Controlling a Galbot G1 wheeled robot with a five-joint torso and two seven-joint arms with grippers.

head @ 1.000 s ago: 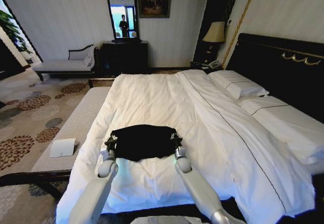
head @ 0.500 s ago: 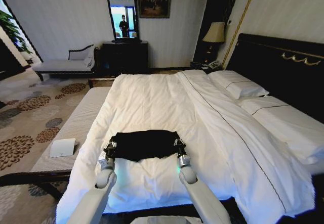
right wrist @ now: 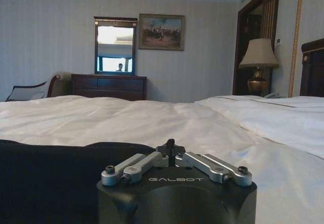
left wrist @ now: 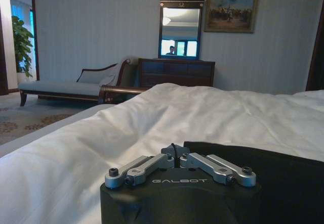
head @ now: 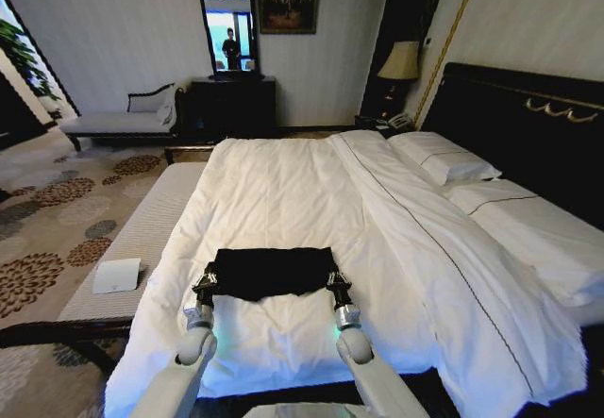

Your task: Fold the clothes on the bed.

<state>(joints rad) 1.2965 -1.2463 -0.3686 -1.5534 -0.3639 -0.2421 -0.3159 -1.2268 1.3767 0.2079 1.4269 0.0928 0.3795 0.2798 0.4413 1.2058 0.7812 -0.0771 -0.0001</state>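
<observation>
— Where is the black T-shirt (head: 271, 273)?
— Folded into a flat band on the bed (head: 283, 192), near its foot edge.
— And the left gripper (head: 206, 284)?
— Clenched on the shirt's left near corner.
— The right gripper (head: 333, 280)?
— Pinched closed on the right near corner, low over the white duvet (head: 406, 248).

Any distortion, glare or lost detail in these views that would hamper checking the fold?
Head view: wide-angle bending at the edges; the black T-shirt reads as a flat dark patch on the bed. Left wrist view: mirror blown out. Right wrist view: lamp unlit, no glare on the shirt.
</observation>
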